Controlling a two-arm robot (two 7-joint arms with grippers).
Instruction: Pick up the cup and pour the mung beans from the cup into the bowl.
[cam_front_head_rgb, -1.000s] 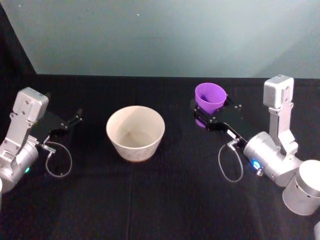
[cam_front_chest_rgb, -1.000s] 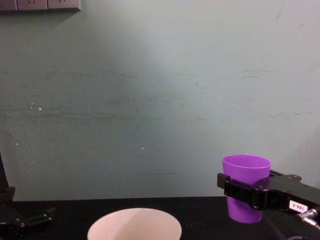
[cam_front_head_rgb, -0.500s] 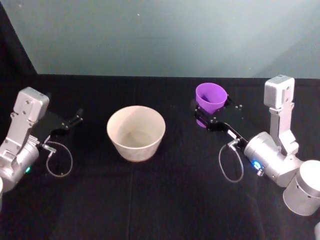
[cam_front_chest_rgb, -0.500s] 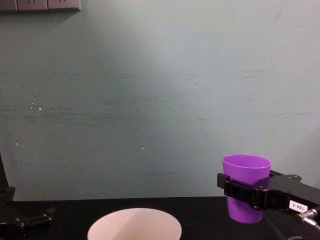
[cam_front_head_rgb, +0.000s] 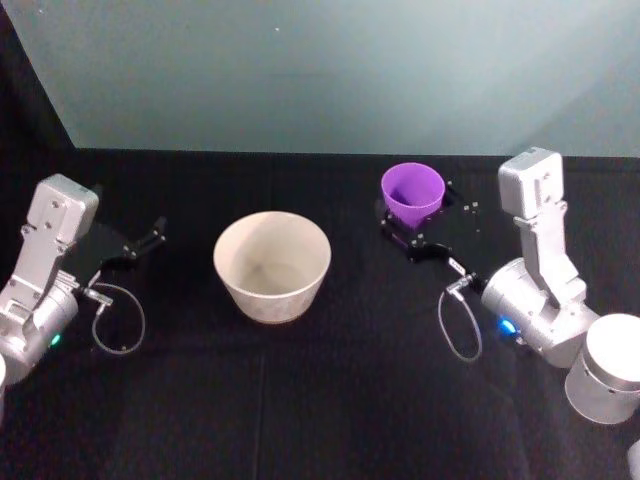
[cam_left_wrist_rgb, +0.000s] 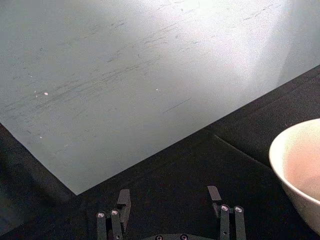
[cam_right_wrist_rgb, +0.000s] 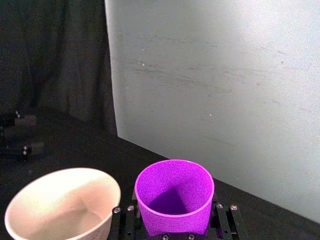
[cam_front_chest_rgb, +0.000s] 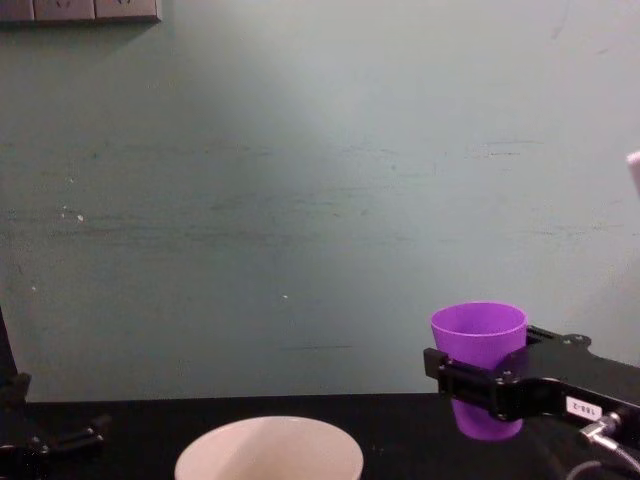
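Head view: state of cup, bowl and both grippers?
cup: upright, gripped at its sides, not tipped.
bowl: upright, left of the cup, no beans visible inside.
right gripper: shut on the cup.
left gripper: open, holding nothing, left of the bowl.

**Cup edges toward bowl**

Since a second ago the right gripper (cam_front_head_rgb: 415, 212), clamped on the cup (cam_front_head_rgb: 412, 190), has shifted a little left toward the bowl (cam_front_head_rgb: 271, 265) and risen slightly in the chest view. The right arm (cam_front_head_rgb: 535, 230) has swung left with it and now leans more
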